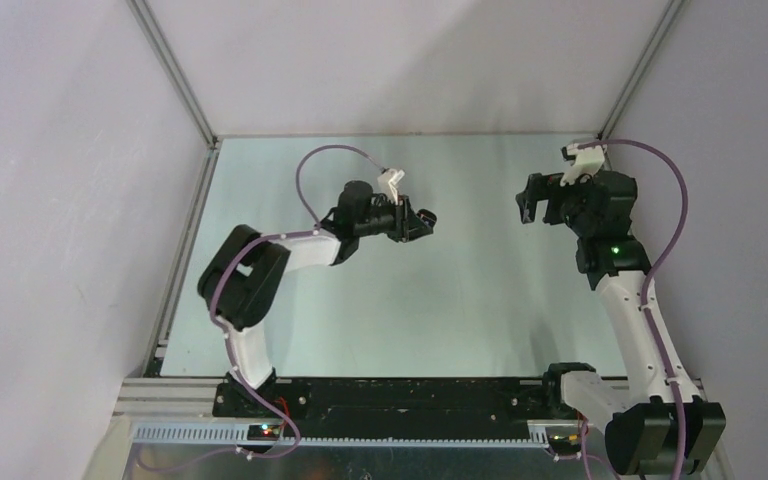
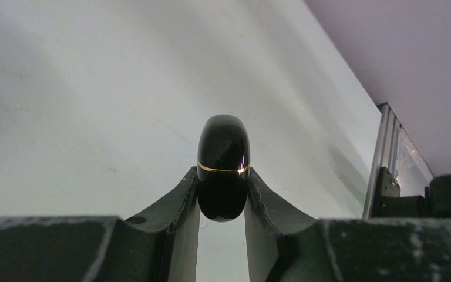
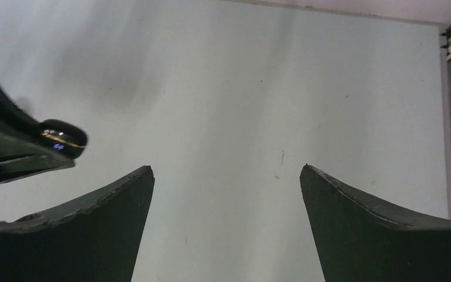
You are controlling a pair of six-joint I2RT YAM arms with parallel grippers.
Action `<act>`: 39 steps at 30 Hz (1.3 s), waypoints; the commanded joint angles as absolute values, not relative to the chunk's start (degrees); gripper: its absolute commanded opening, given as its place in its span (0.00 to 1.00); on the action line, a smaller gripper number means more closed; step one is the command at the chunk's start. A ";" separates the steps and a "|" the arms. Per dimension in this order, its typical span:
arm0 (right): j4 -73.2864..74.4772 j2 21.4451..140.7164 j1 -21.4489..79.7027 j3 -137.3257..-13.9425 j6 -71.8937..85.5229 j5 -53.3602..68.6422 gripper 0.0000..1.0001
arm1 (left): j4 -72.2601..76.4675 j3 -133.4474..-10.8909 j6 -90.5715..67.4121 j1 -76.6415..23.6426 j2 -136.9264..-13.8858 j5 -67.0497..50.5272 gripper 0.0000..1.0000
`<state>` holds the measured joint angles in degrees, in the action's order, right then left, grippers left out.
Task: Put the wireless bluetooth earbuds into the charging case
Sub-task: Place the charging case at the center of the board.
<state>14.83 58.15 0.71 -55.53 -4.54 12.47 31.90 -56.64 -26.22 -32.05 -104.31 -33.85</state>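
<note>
Top, left wrist and right wrist views of a two-arm workcell. The left gripper (image 1: 426, 221) is shown nearly closed, its two fingers (image 2: 185, 194) clamped on the flanks of a glossy black charging case (image 2: 224, 144). The case is gripped at its lower half, its rounded end projecting beyond the fingertips. A thin gold seam line is seen running across the case, and the lid is seen shut. Whether the earbuds lie inside cannot be told.

In the top view the case is held above the pale table (image 1: 410, 310), near the middle, clear of the surface. The right gripper (image 1: 530, 206) is shown fully spread and nothing is held between its fingers (image 3: 111, 200). Bare table is seen through the wide gap. It is raised and turned toward the left gripper, and an open stretch of table is left between the two. In the right wrist view the case (image 3: 64, 137) appears at the left edge, carried in the left gripper (image 3: 17, 154), well apart from the right fingertips.

The table is bounded by plain walls (image 1: 400, 60) at the back and both sides, with aluminium uprights (image 1: 172, 65) at the rear corners. A black rail (image 1: 410, 400) runs along the near edge between the arm bases. The right gripper is placed near the rear right corner. In the left wrist view a table edge and a frame profile (image 2: 383, 158) are seen to the right.
</note>
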 commanded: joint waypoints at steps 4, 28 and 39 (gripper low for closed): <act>11.06 57.38 0.60 -54.58 -5.55 15.73 0.99 | 18.01 -67.73 -33.20 -34.06 -111.79 -27.82 0.00; 9.68 53.50 0.95 -52.68 -6.11 17.20 1.00 | 2.24 -87.41 -36.12 -40.00 -128.45 -33.04 0.28; 9.76 52.30 0.60 -52.65 -5.92 17.00 0.99 | -2.24 -83.61 -31.88 -39.53 -122.16 -29.37 0.99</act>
